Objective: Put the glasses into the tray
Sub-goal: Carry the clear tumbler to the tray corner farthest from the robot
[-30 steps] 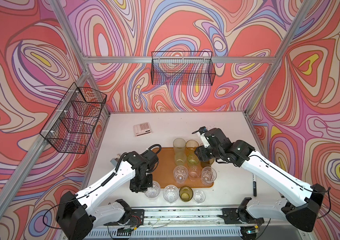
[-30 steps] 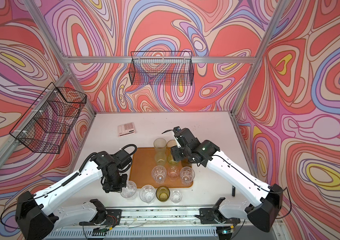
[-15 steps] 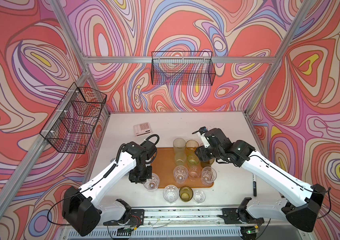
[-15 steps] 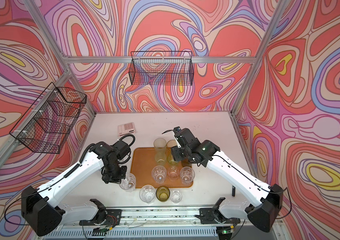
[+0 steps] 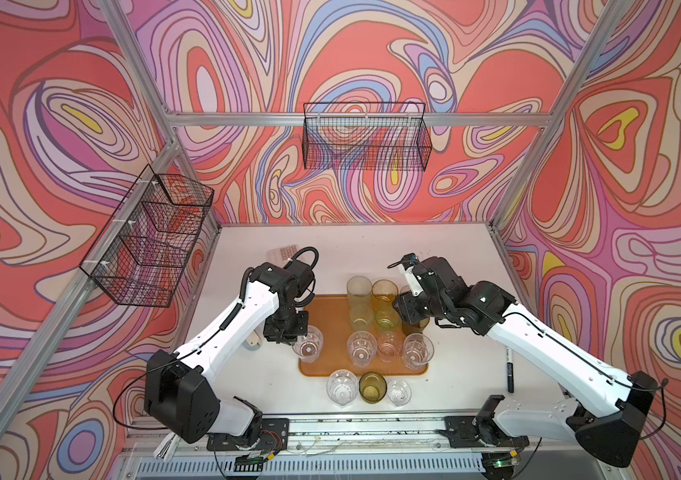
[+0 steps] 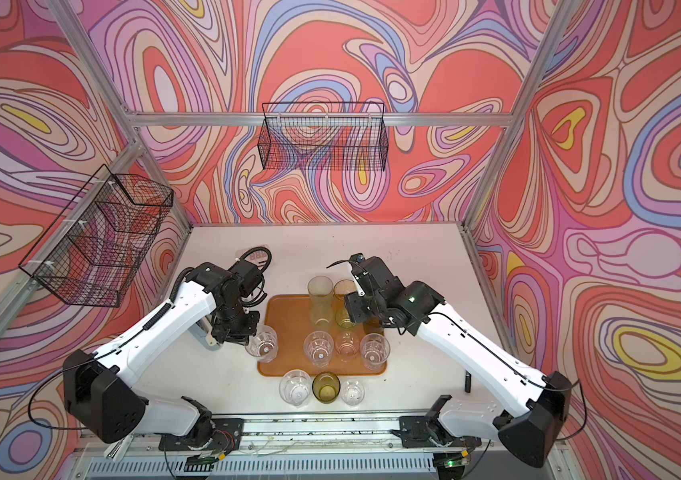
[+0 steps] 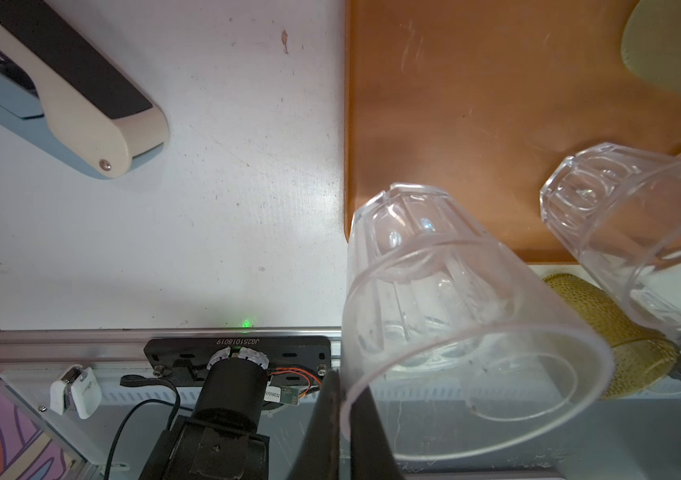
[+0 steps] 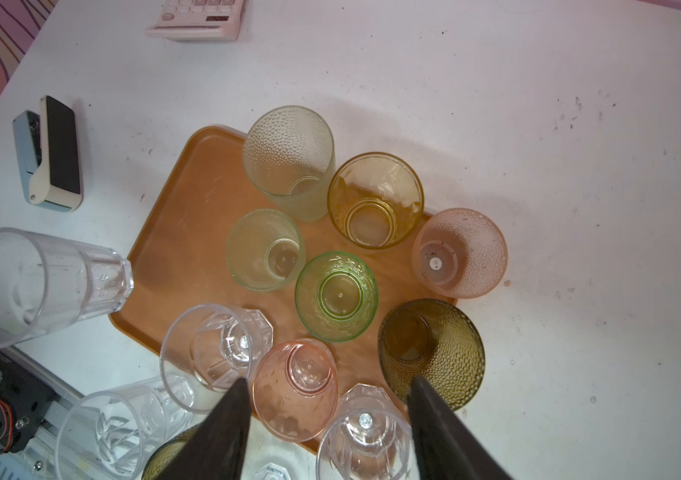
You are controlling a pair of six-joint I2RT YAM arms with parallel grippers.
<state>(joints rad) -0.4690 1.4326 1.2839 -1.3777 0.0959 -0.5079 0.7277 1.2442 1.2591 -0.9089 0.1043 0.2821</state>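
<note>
My left gripper (image 7: 341, 399) is shut on the rim of a clear faceted glass (image 7: 434, 299), with one finger inside and one outside. It holds the clear faceted glass (image 5: 308, 347) at the front left corner of the orange-brown tray (image 5: 326, 316). On the tray stand a tall frosted glass (image 8: 289, 162), an amber one (image 8: 374, 199), green, pink and clear ones. My right gripper (image 8: 330, 384) hangs open above the tray's right side, over a pink glass (image 8: 295, 388) and beside a dark olive glass (image 8: 430, 353). In front of the tray stand two clear glasses (image 5: 342, 386) and an olive one (image 5: 372, 386).
A stapler (image 8: 50, 158) lies left of the tray, close under my left arm. A pink calculator (image 5: 285, 253) sits at the back left and a black marker (image 5: 510, 370) at the right. Black wire baskets (image 5: 366, 141) hang on the back and left walls.
My left gripper has carried the clear faceted glass from the front row back toward the tray's front left corner. The right arm has not moved.
</note>
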